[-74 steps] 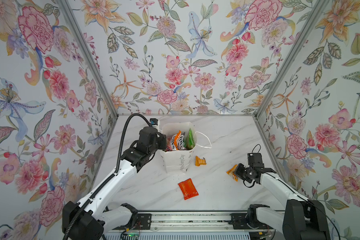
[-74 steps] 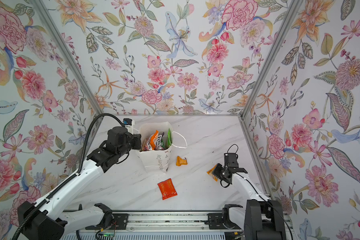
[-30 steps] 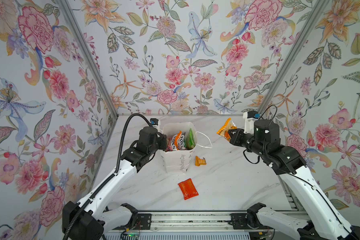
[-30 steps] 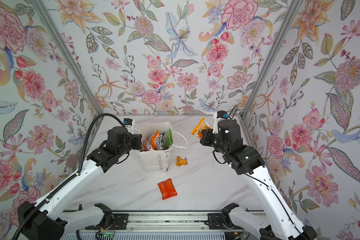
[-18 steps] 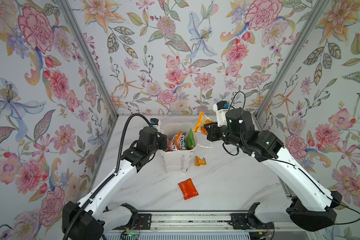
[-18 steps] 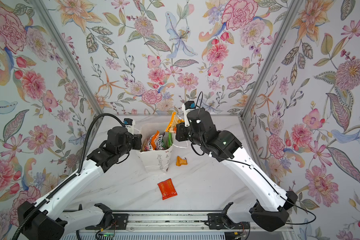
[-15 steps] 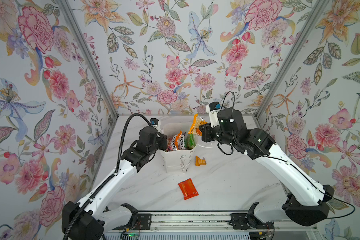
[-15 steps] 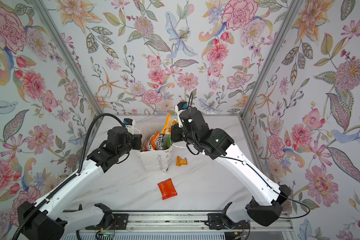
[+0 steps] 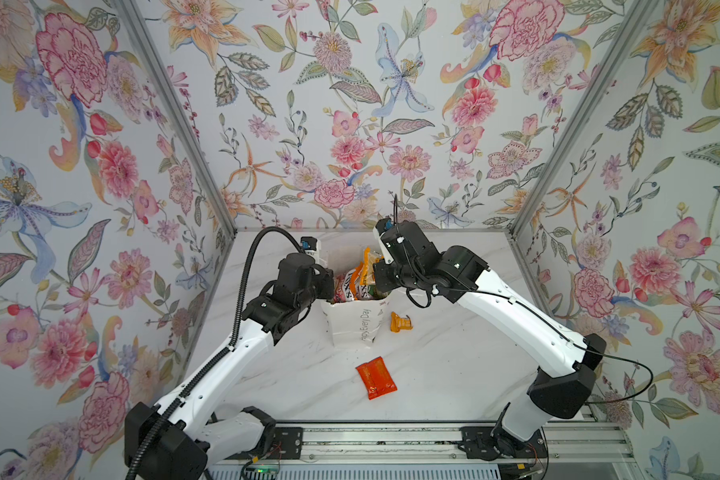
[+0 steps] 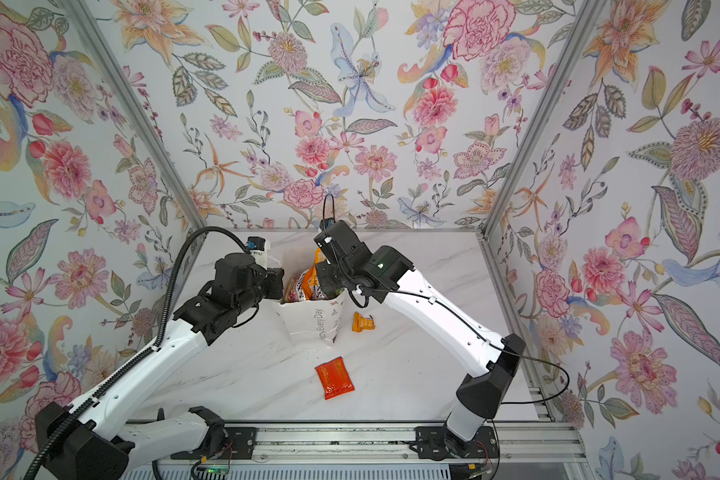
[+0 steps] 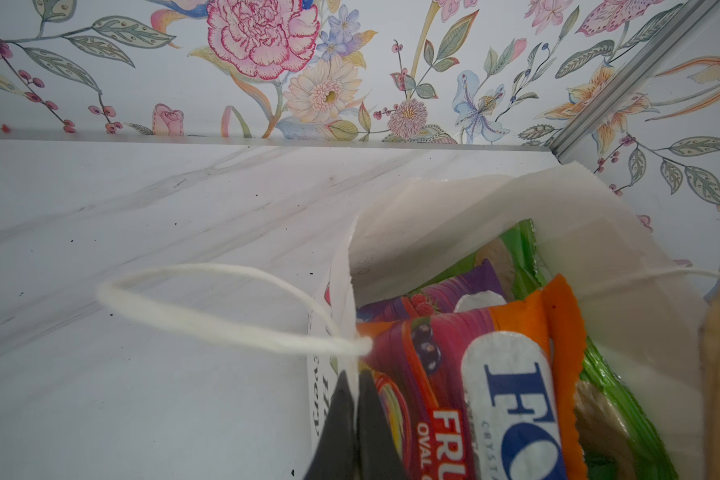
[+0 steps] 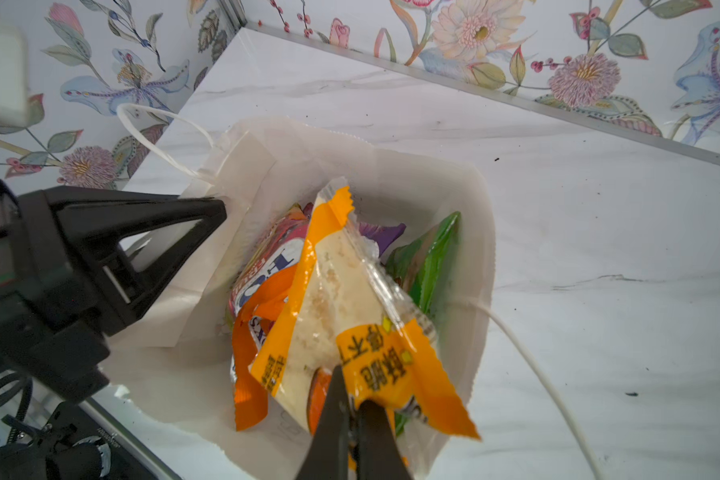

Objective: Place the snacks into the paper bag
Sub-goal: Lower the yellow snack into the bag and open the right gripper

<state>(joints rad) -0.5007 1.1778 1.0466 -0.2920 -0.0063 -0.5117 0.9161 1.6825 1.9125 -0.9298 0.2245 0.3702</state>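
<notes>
Floral wallpaper (image 9: 350, 124) closes in a white marble tabletop (image 9: 454, 382). In both top views the paper bag (image 9: 356, 328) stands upright near the middle with its mouth open. "Happy Every Day" runs down its near side. The left gripper (image 9: 333, 286) meets the bag's left rim. The right gripper (image 9: 376, 272) hangs over the mouth with an orange sachet (image 9: 366, 261) in its grip. Two snacks lie outside the bag on the marble: a small orange packet (image 9: 400, 322) just beside it and a flat orange-red packet (image 9: 376, 377) nearer the front rail.

In the left wrist view, the left fingers are closed on the thin paper rim just below the string handle (image 11: 208, 307). Inside the bag sit a FOX'S bag (image 11: 512, 415) reading "FRU…", "OVAL" and "CRYST…", a purple pack (image 11: 445, 291) and a green bag (image 11: 526, 253).

In the right wrist view, the right fingers are clamped on one corner of the orange sachet above the packed snacks. Its orange band carries Chinese characters that I cannot make out. A clear window shows pale, crumbly contents.

The sachet looks light. Its glossy film is probably slippery and its filling brittle, so the crimped seal is the safest hold. The bag's paper seems flimsy and likely to tip or crease, so the rim pinch matters.
</notes>
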